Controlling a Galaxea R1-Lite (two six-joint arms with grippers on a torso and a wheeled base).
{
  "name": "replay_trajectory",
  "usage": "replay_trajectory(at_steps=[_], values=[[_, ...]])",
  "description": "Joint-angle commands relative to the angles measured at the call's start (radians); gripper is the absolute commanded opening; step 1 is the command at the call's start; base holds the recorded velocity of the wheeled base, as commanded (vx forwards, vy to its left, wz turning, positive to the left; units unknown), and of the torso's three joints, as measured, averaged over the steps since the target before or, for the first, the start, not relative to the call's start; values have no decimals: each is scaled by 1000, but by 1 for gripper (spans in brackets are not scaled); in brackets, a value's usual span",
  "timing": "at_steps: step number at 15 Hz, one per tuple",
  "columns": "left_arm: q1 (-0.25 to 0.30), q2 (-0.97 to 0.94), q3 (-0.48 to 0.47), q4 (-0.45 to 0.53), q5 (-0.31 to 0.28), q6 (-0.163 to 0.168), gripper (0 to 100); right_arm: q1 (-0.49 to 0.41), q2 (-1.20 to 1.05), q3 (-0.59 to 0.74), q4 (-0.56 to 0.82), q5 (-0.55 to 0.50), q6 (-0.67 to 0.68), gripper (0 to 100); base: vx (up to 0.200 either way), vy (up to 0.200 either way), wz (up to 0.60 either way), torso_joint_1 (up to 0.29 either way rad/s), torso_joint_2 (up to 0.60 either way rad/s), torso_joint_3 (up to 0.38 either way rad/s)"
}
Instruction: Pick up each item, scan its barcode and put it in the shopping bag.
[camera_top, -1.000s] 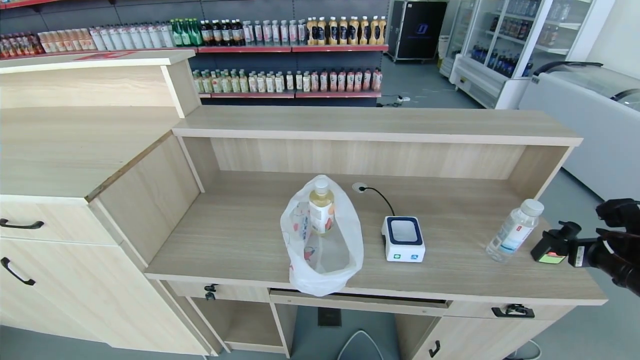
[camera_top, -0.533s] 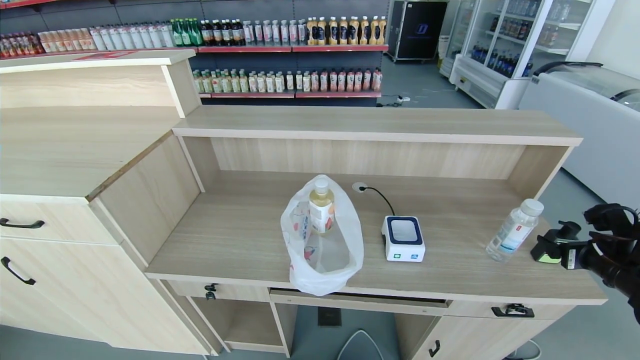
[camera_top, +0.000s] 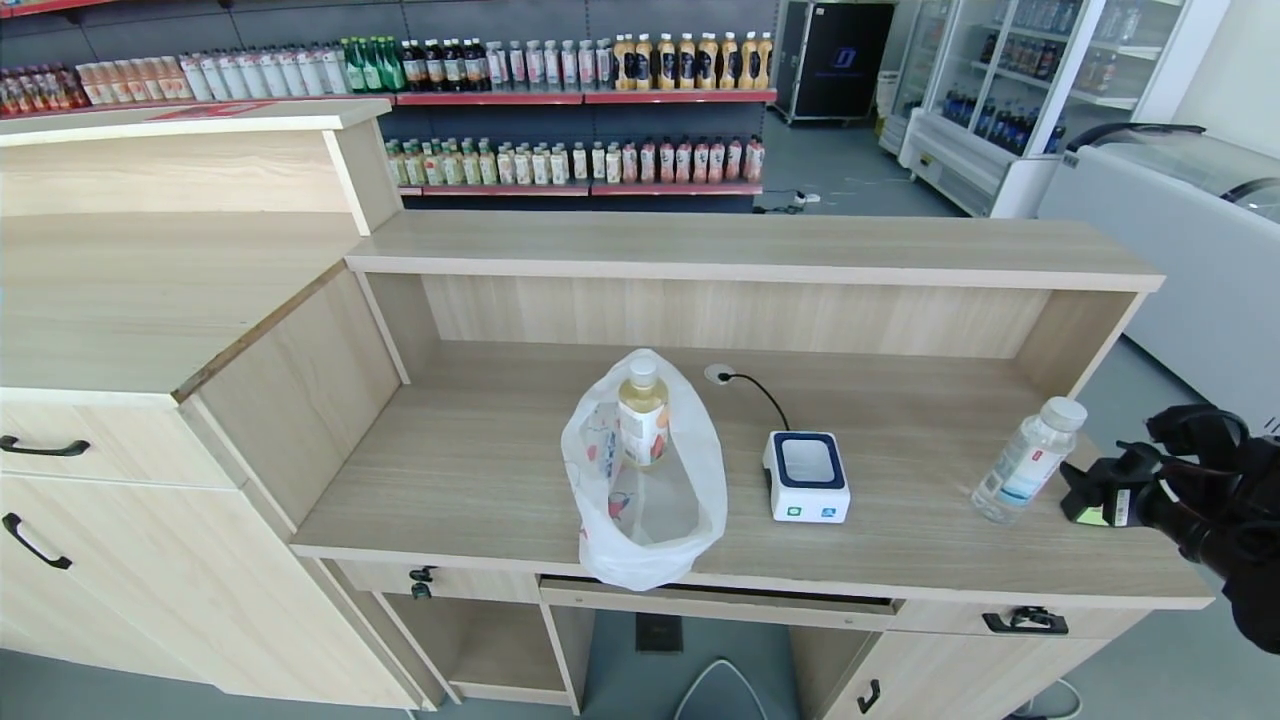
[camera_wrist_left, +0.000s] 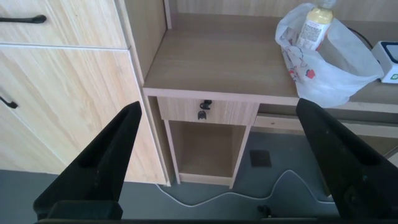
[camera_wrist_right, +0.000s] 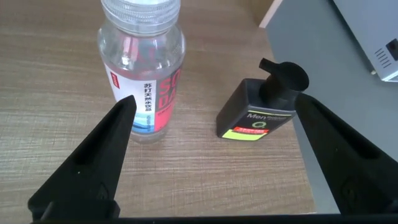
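Note:
A clear water bottle (camera_top: 1029, 460) with a white cap stands near the counter's right end, and a black pump bottle (camera_top: 1092, 492) with a green label stands just right of it by the edge. My right gripper (camera_top: 1137, 497) is open, low over the counter, right next to the pump bottle. In the right wrist view the pump bottle (camera_wrist_right: 261, 106) lies ahead between the spread fingers and the water bottle (camera_wrist_right: 142, 68) is off to one side. The white shopping bag (camera_top: 645, 490) holds a yellow drink bottle (camera_top: 642, 412). The scanner (camera_top: 806, 476) sits right of the bag. My left gripper (camera_wrist_left: 219, 106) is open, in front of the counter.
The wooden counter (camera_top: 900, 400) has a raised back shelf and a side wall at its right end. A black cable (camera_top: 762, 395) runs from the scanner to a hole in the counter. Drawers and an open cubby (camera_wrist_left: 208, 149) lie under the counter's left part.
My right arm has shifted left and forward, bringing its open gripper closer to the black pump bottle. The bottles, bag and scanner have not moved.

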Motion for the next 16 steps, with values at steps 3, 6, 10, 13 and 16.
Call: replay_trajectory(at_steps=[3,6,10,13,16], values=[[1,0,0,0,0,0,100,10,47,-26,-3,1,37,100,0,0,0,0,0,0],[1,0,0,0,0,0,100,22,68,-52,-3,2,49,100,0,0,0,0,0,0],[1,0,0,0,0,0,100,55,88,-78,-3,4,54,100,0,0,0,0,0,0],[1,0,0,0,0,0,100,73,106,-97,-3,4,52,100,0,0,0,0,0,0],[1,0,0,0,0,0,100,76,136,-124,-4,5,46,100,0,0,0,0,0,0]])
